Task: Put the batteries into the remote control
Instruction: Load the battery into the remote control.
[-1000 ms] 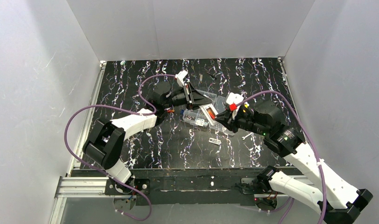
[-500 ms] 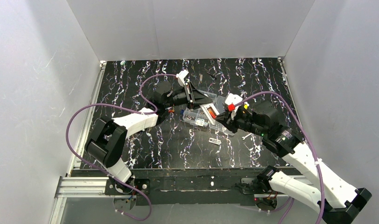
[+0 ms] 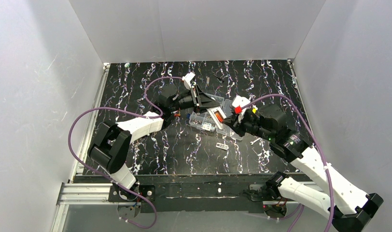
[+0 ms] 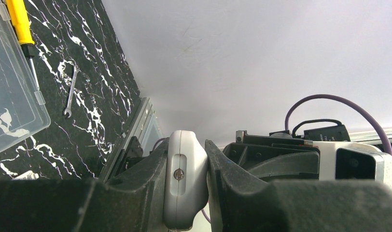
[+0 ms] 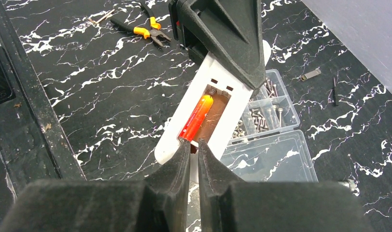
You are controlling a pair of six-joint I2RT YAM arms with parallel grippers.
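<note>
Underneath everything, a black desk [image 3: 150, 145] veined in white, walled in pale grey on three sides. From the near left and near right, two arms, meeting just right of centre. Beneath that meeting point, a clear plastic box [image 5: 273, 159] with screws in some compartments. Clenched on the far end of the remote control [image 5: 172, 140], the left tool [image 4: 187, 147], holding it tilted above the box with the brown recess facing up. Narrowed to a thin slit, the right tool [image 5: 193, 145], tips at the near end of an orange battery [image 5: 196, 116] lying in the recess; cannot tell whether gripping it. On the left of the desk, orange-handled pliers [image 5: 148, 29]. Right of the box, a small wrench [image 3: 256, 140].
</note>
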